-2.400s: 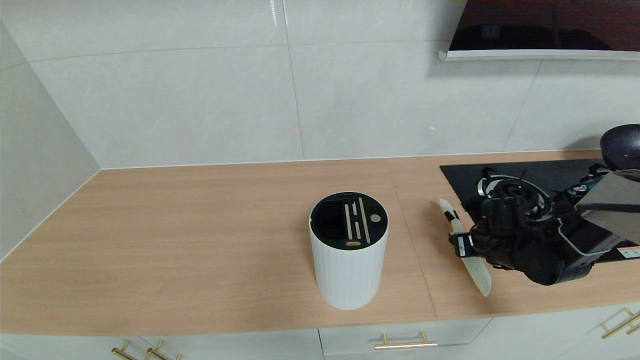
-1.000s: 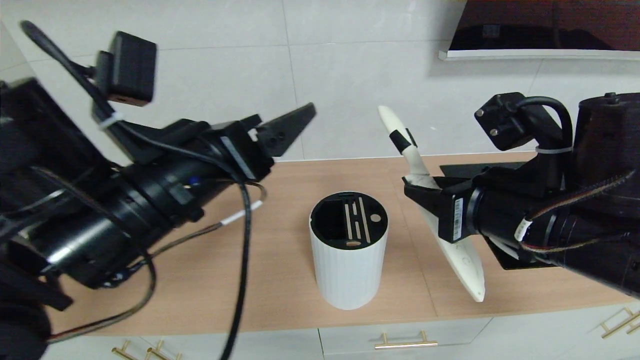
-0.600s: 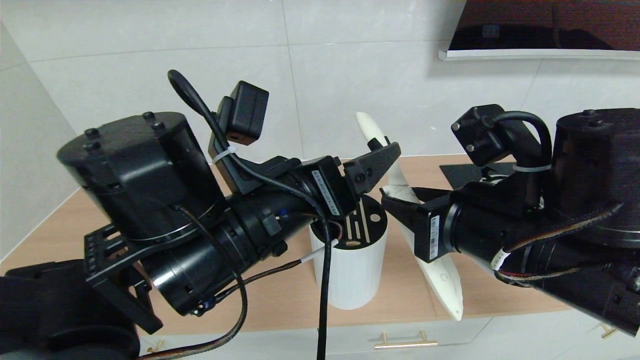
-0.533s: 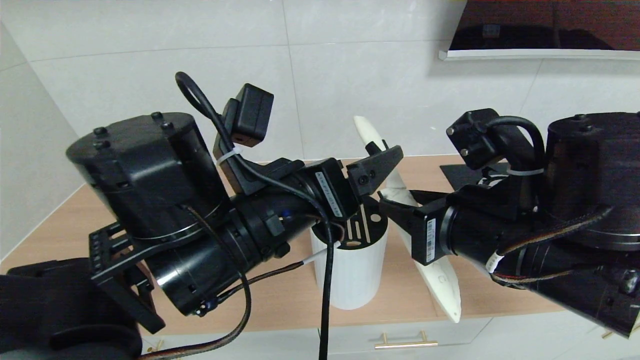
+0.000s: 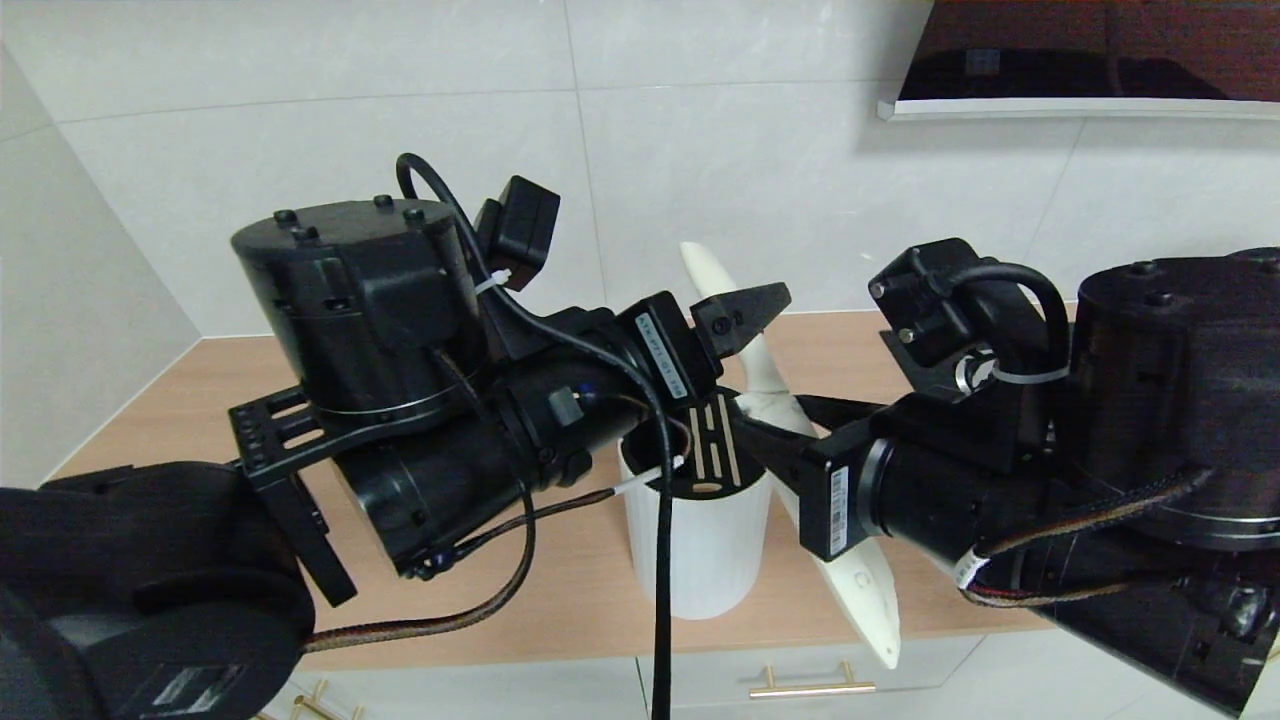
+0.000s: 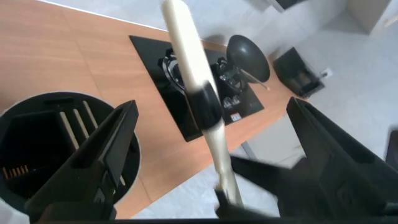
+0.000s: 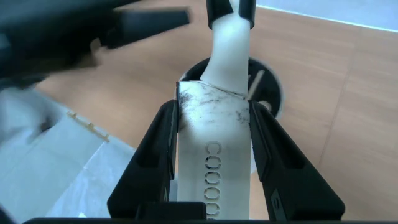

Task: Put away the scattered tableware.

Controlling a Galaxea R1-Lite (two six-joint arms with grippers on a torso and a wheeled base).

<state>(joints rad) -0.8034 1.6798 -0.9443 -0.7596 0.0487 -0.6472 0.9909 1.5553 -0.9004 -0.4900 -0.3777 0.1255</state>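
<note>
A white knife with a black band on its handle hangs tilted in the air, blade tip down over the counter's front edge. My right gripper is shut on its middle; the right wrist view shows the pads clamping the knife. My left gripper is open, one finger on each side of the knife's handle without touching it. In the head view a left fingertip crosses in front of the handle. Below stands the white round holder with its black slotted top.
A black hob with a dark pan lies on the wooden counter to the right. A range hood hangs above it. Drawers with brass handles run under the counter edge. A tiled wall stands behind.
The right gripper lifted the knife off the counter and carried it left, over the holder. The left arm came in from the left and put its open fingers around the handle.
</note>
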